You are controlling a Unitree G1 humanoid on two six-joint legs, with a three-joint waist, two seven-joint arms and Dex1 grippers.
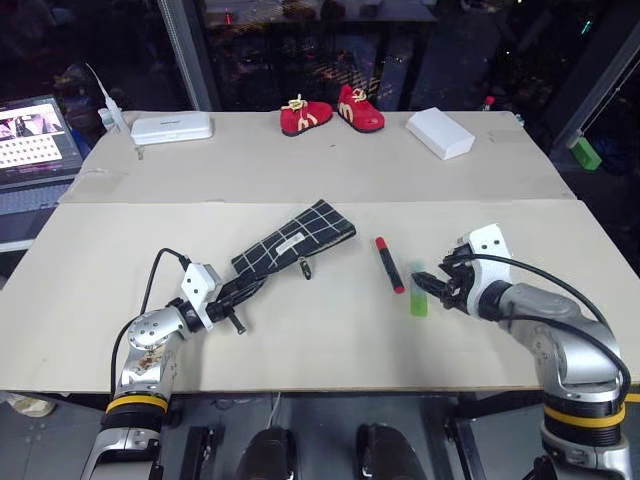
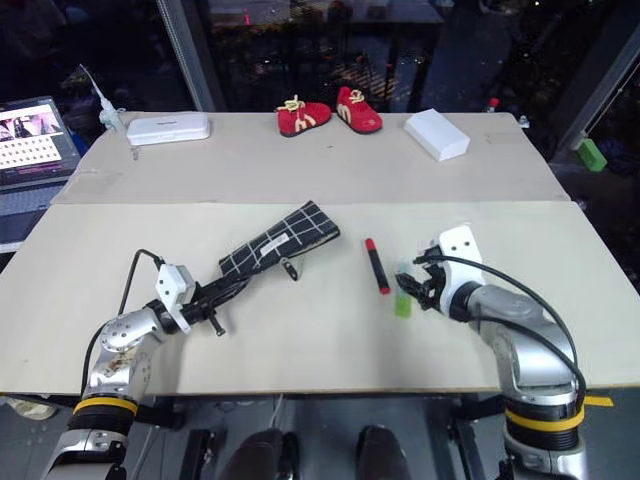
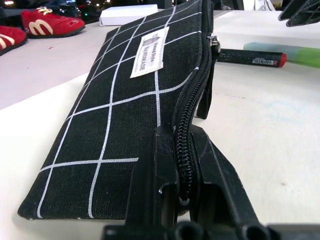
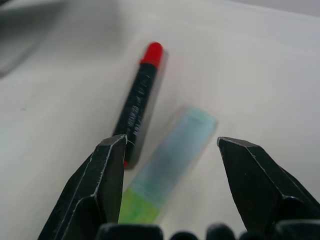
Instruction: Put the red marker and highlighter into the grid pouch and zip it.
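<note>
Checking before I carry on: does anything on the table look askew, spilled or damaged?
Nothing stands out. The left pincer is shut on the pouch at its zipper end, tilting it on edge. The marker and highlighter lie loose and intact by the open right pincer.

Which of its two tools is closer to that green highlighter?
The right. The right tool hovers open right at the highlighter, its fingers either side of it. The left tool is far across the table, shut on the end of the grid pouch.

On the desk (image 1: 300,330), the pouch (image 1: 295,240) lies left of the marker (image 1: 389,264); the highlighter (image 1: 418,296) lies just right of it.
</note>
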